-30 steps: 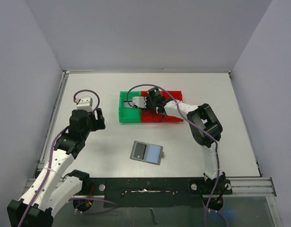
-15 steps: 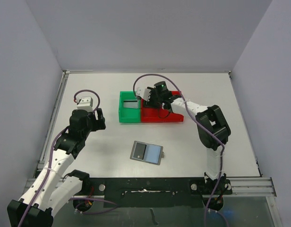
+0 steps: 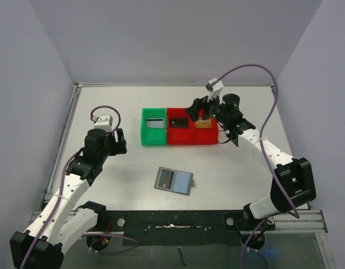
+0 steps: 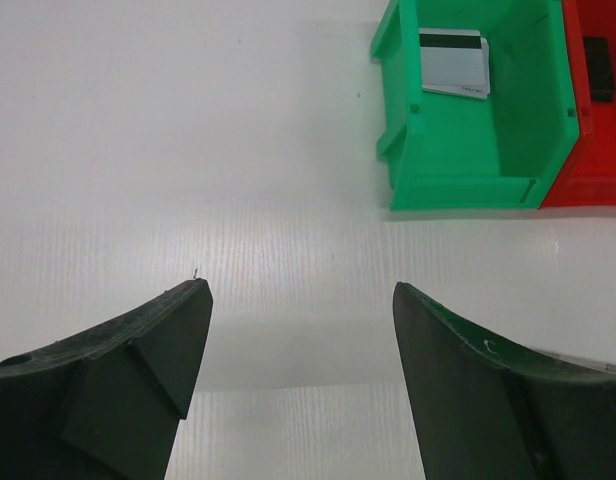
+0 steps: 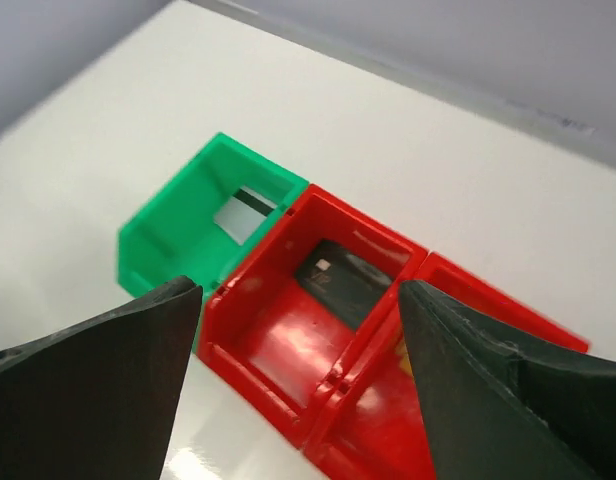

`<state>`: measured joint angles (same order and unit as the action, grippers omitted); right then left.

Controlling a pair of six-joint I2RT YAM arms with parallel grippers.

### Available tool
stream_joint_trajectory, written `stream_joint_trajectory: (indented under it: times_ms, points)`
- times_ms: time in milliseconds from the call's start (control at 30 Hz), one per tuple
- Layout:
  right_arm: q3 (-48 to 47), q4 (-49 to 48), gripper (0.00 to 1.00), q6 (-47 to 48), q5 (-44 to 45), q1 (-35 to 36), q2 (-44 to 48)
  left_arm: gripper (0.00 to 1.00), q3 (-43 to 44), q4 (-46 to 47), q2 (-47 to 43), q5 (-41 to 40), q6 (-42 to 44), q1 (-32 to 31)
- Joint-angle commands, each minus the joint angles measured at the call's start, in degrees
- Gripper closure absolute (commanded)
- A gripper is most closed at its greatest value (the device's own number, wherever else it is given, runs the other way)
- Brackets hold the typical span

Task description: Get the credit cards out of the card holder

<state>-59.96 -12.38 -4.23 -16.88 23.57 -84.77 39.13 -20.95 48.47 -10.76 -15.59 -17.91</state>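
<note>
Find card holder [image 3: 173, 180] flat & open on table, on near side of green bin [image 3: 153, 138], toward arm bases, well apart from it. Long axis approx left-right, slightly tilted. Note dark patch on its left half: card or pocket, can't tell.

Count cards: at least 3, all out of holder. Silver card [image 4: 454, 62] inside green bin. Black card [image 3: 178, 122] in red bin [image 3: 192, 139], in compartment touching green bin's right side.

See L gripper [image 4: 298, 300] left of green bin & a bit nearer the bases, fingers spread wide, nothing between, aimed toward green bin. See R gripper [image 5: 293, 290] up over red bin, right of green bin, fingers likewise wide apart, nothing held.

Judging by top view: holder roughly midway btw both grippers, L prob. a touch nearer. From R jaws, look back toward bases & left. From L jaws, toward bases & right.

Tally: 1 card holder, at least 3 cards, 1 green bin, 1 red bin w/ 2 compartments showing, the tan card being in compartment farthest from green bin.
</note>
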Motion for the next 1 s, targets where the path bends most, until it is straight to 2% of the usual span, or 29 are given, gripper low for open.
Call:
stream_joint_trajectory:
  times_ms: [0,67,133,233,300,367,500,567,667,800,967]
  points:
    - [-0.5,5.1,0.18,-31.9,-13.8,-5.1,0.4,0.27,0.7,2.8,0.9,1.5,0.9,0.2]
    - [-0.6,9.6,0.21,-34.5,-20.4,-6.0,-1.0,0.27,0.8,2.7,1.2,1.4,0.8,0.2]
    - [3.1,8.7,0.24,-33.2,-22.5,-4.3,-1.1,0.27,0.8,2.7,1.6,1.4,0.8,0.2]
    - [2.2,17.9,0.25,-27.2,-18.2,-1.5,-2.2,0.27,0.9,2.8,2.5,1.6,0.8,0.2]
    - [0.3,25.8,0.24,-23.7,-12.0,1.1,-2.5,0.27,1.1,2.5,3.1,2.0,0.8,0.2]
    - [0.2,29.6,0.23,-23.9,-5.7,3.9,-1.9,0.27,1.1,2.4,3.2,2.0,0.8,0.2]
    - [7.2,25.5,0.28,-35.4,-1.6,7.2,1.1,0.28,1.1,2.5,3.3,1.6,1.0,0.2]
    - [13.1,19.0,0.31,-42.7,-2.2,9.4,3.3,0.28,1.1,2.5,3.9,2.1,1.0,0.1]
    - [19.4,9.4,0.33,-50.7,1.8,16.1,6.4,0.29,1.4,2.6,4.9,2.9,1.0,0.0]
    - [18.9,9.2,0.37,-57.0,10.1,24.9,4.2,0.29,1.6,2.8,5.9,4.1,0.8,0.1]
    - [15.5,12.0,0.44,-63.0,18.4,31.5,-0.3,0.28,1.6,2.6,5.7,5.2,0.1,0.0]
